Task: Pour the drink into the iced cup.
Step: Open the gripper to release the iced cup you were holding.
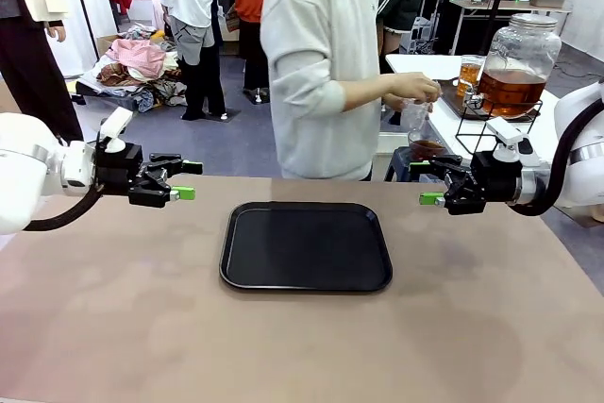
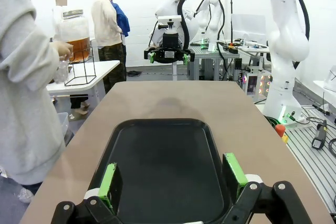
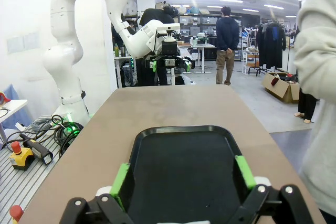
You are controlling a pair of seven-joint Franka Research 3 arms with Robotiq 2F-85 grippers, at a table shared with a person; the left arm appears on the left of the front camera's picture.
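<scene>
Both grippers stand wide open and hold nothing: the left gripper (image 1: 185,179) hovers over the table's 9 o'clock side, the right gripper (image 1: 429,182) over its 3 o'clock side, fingers aimed at each other across the middle.

Largest first: the brown table (image 1: 113,327) bears 1 black tray (image 1: 307,245) at its centre, bare inside, lying between the 2 grippers and apart from both. At 12 o'clock beyond the far edge a person in a grey sweatshirt (image 1: 316,63) stands turned toward a white side table (image 1: 425,68) at 2 o'clock. On that side table a big glass dispenser jar (image 1: 517,65) sits in a black wire stand, half full of the amber drink (image 1: 510,92). Below the person's hands (image 1: 415,89) a clear cup (image 1: 425,143) shows brown liquid in its bottom. The drink lies behind and above the right gripper, off the brown table, well apart from the left gripper.

From the left wrist, green pads (image 2: 107,182) frame the tray, with the right arm's gripper facing, and the jar (image 2: 79,35) at 10 o'clock. From the right wrist, the pads (image 3: 245,172) frame the same tray, with the left arm opposite and only the person's sleeve (image 3: 320,77) at 3 o'clock.
</scene>
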